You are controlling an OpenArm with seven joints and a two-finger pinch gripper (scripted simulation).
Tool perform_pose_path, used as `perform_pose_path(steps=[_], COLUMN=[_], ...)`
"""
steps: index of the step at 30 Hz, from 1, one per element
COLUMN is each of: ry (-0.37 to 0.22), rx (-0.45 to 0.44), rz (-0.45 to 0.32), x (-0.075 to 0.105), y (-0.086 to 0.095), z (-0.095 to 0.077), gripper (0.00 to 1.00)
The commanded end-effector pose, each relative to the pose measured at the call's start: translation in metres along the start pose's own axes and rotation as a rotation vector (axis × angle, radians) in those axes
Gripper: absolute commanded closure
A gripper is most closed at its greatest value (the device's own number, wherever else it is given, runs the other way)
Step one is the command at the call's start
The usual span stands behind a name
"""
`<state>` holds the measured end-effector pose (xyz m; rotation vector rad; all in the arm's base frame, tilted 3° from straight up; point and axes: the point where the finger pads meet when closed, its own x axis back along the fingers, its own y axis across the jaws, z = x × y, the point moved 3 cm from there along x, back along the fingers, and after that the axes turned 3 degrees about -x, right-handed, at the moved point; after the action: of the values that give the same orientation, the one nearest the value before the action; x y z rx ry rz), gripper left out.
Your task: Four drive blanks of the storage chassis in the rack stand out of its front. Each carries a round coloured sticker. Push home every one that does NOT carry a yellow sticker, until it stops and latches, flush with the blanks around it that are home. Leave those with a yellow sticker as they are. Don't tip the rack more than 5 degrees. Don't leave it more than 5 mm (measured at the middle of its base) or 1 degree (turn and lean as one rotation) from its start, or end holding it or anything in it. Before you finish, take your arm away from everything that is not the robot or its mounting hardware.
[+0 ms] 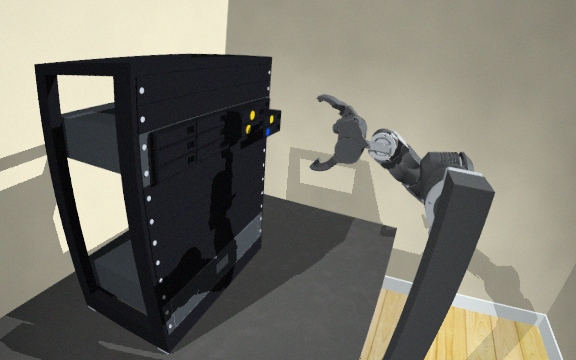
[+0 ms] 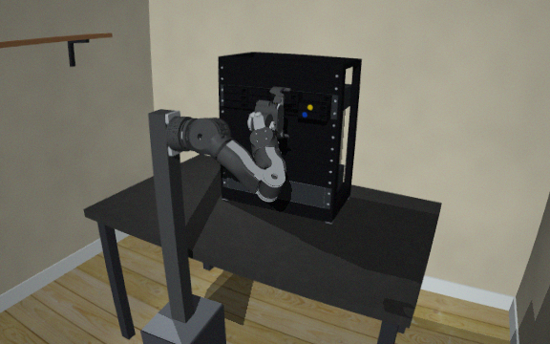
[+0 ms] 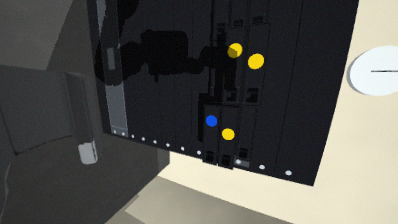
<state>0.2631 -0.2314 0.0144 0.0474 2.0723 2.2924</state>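
A plain beige-walled room with a wooden floor holds a dark bench (image 2: 399, 225), and on it stands a black equipment rack (image 1: 88, 67), an open frame seen through its left side.

Moving right across the rack's front, most of the panel is flush black, lined with small white screw dots along each rail. Near the upper right corner sits the storage chassis (image 1: 168, 150), and four drive blanks stand out of its face. Each carries one round sticker. Count: three yellow and one blue. In the wrist view they show as an upper yellow pair (image 3: 235, 50) and (image 3: 255, 61), then the blue sticker (image 3: 211, 120) with the third yellow sticker (image 3: 228, 134) beside it. The blue-marked blank is the only one the task asks to be pushed home; it still protrudes.

Further right, well apart from the rack, hangs the single arm's tool (image 1: 324, 131), level with the stickers. Its two curved fingers are spread fully apart and grip nothing. It appears to be held at that height and facing the chassis so that it can be lined up on the blue-marked blank for a straight push; a gentle, square press would keep the rack from shifting or tipping. The arm rises from a tall grey post (image 1: 438, 260) at far right.
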Motion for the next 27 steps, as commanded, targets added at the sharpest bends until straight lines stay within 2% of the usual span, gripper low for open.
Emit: perform_pose_path(steps=[1, 27], ry=[-0.005, -0.005], rx=[-0.003, -0.004], rz=[-0.002, -0.002], x=[0.0005, -0.0044], y=[0.0004, 0.002], z=[-0.0008, 0.002], gripper=[0.0, 0.0])
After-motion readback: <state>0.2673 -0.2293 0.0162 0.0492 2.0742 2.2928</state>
